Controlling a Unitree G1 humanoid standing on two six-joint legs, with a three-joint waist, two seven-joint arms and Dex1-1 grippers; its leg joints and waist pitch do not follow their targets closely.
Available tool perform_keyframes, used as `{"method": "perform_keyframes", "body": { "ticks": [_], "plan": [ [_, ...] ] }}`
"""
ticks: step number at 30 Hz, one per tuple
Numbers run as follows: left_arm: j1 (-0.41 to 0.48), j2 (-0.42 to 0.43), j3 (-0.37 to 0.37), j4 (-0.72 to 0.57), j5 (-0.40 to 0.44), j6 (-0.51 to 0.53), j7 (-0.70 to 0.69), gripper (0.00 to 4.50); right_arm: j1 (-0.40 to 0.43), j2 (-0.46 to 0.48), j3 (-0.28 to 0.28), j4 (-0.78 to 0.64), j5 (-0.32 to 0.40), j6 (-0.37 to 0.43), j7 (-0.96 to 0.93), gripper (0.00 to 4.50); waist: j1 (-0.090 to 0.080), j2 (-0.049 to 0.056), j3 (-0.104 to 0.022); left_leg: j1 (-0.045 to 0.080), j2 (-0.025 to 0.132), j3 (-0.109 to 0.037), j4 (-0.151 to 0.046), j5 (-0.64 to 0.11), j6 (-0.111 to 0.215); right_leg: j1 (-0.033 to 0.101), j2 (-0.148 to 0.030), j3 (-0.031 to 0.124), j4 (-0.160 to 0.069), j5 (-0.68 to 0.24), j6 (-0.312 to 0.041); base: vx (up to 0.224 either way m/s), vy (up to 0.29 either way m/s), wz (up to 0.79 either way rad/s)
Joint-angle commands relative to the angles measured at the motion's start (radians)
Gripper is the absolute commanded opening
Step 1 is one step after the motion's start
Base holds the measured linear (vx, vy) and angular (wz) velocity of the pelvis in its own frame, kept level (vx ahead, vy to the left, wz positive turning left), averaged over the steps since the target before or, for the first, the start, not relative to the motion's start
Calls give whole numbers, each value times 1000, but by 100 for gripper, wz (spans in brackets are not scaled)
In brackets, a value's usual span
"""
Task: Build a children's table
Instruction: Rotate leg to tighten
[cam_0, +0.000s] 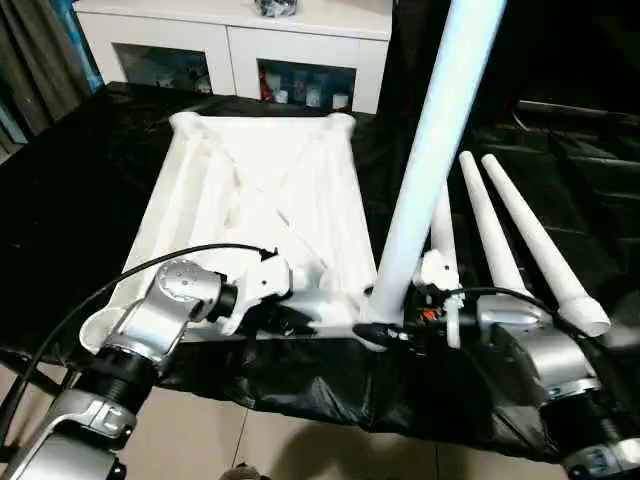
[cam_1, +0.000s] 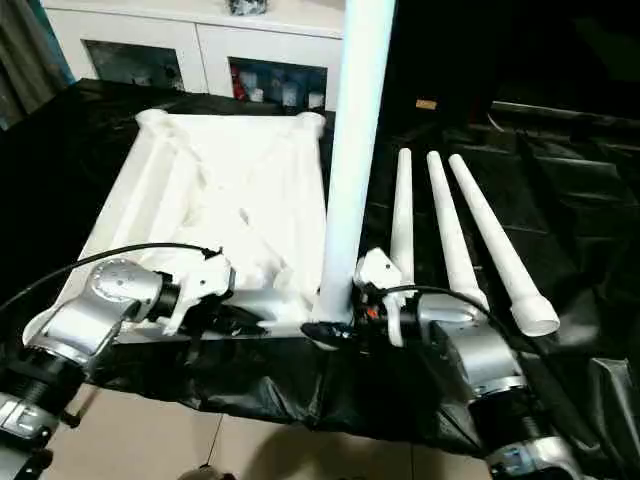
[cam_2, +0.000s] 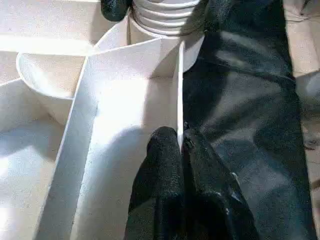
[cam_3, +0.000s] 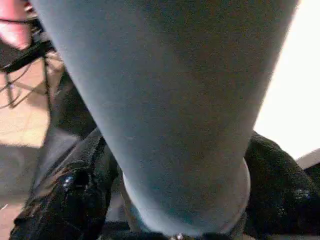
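The children's table top lies upside down on a black sheet, its ribbed underside facing up. One white leg stands upright in the near right corner socket. My right gripper is shut on the foot of this leg, with one black finger on each side of the tube. My left gripper is shut on the thin near rim wall of the top, just left of that corner. Three more legs lie side by side on the sheet to the right.
The black sheet covers the work surface and hangs over its near edge above a tiled floor. A white cabinet with glass doors stands behind the table top. Black cables run along both silver forearms.
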Motion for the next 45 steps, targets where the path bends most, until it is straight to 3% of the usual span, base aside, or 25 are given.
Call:
{"method": "perform_keyframes", "body": {
  "ticks": [1,6,8,11,12,16,17,18,21,24,25,26,28,32,34,36,40,42,45],
  "plan": [
    [1,-11,-20,-34,-23,-11,-9,0,5,4,44,-34,16,12,36,317,0,-4,-62,5,56,-11,-58,-161,59,51,-83,45,-63,-206,-199,0,0,0],
    [-6,-13,-15,-20,-22,-12,-1,0,16,9,53,-47,15,23,33,284,4,-4,-63,5,54,-11,-58,-161,55,51,-83,45,-63,-205,-201,0,0,0],
    [-19,-38,-2,2,-10,18,65,0,29,66,37,-18,-7,18,-68,281,3,-3,-63,5,54,-11,-58,-163,47,50,-84,46,-63,-210,-199,0,0,0],
    [-34,-66,11,26,9,47,137,0,25,127,11,35,-43,5,-200,277,-4,-3,-56,9,50,-15,-65,-217,20,47,-85,44,-75,-313,-179,0,0,0],
    [-40,-80,16,36,15,61,167,0,14,151,-1,69,-65,-11,-266,276,-9,-2,-57,15,52,-19,-68,-251,0,46,-89,45,-81,-387,-157,0,0,0],
    [-69,-144,36,71,40,119,291,0,-33,248,-58,194,-91,-3,-500,275,-32,0,-52,14,47,-25,-71,-302,-26,43,-89,42,-92,-483,-133,0,0,0],
    [-77,-167,40,76,48,141,335,0,-48,276,-71,224,-88,1,-552,275,-30,0,-55,14,46,-26,-70,-294,-23,44,-90,42,-95,-488,-121,0,0,0],
    [-85,-222,52,80,52,182,421,0,-81,335,-95,282,-87,2,-657,275,-37,5,-52,16,48,-24,-71,-304,-24,36,-87,45,-94,-471,-132,0,0,0],
    [-83,-263,53,74,51,203,467,0,-102,379,-97,311,-101,-10,-709,274,-39,5,-54,20,46,-25,-69,-322,-22,36,-86,42,-98,-468,-136,0,0,0],
    [-72,-292,36,60,56,203,483,0,-121,424,-100,336,-113,-47,-749,274,-40,4,-57,13,44,-24,-69,-304,-6,40,-86,45,-94,-435,-131,0,0,0],
    [-68,-292,28,54,59,196,475,0,-124,429,-98,340,-116,-58,-753,309,-40,-1,-58,11,46,-23,-70,-297,-3,41,-87,46,-94,-426,-132,0,0,0],
    [-63,-288,19,49,63,184,462,0,-127,430,-97,343,-119,-67,-755,344,-40,3,-58,11,46,-23,-70,-293,0,40,-86,46,-92,-409,-136,0,0,0],
    [-61,-285,15,46,67,176,453,0,-132,433,-101,353,-122,-80,-759,347,-42,6,-59,10,47,-22,-70,-287,2,41,-83,46,-87,-371,-149,0,0,0],
    [-45,-230,12,19,60,129,379,0,-132,390,-96,329,-121,-110,-684,392,-43,3,-60,8,48,-21,-70,-280,11,43,-84,48,-84,-341,-159,0,0,0],
    [-33,-206,10,1,47,104,330,0,-123,358,-79,305,-127,-134,-630,406,-43,3,-63,0,48,-23,-69,-253,20,52,-85,47,-77,-296,-162,0,0,0],
    [-23,-182,4,-13,40,88,290,0,-109,330,-69,276,-121,-151,-573,406,-43,4,-65,8,49,-15,-63,-223,34,46,-83,50,-72,-220,-190,0,0,0],
    [-9,-133,-6,-26,27,51,208,0,-62,245,-36,175,-90,-149,-388,406,-36,4,-69,2,49,-13,-58,-154,70,55,-80,48,-58,-103,-213,0,0,0],
    [-6,-118,-10,-31,19,46,177,0,-44,213,-21,136,-77,-139,-320,406,-31,4,-69,3,50,-13,-58,-140,81,54,-79,46,-56,-77,-230,0,0,0],
    [-10,-92,-8,-26,8,22,123,0,-4,135,23,45,-39,-103,-169,406,-18,1,-63,5,53,-11,-59,-172,81,54,-78,45,-61,-136,-220,0,0,0]
  ]
}}
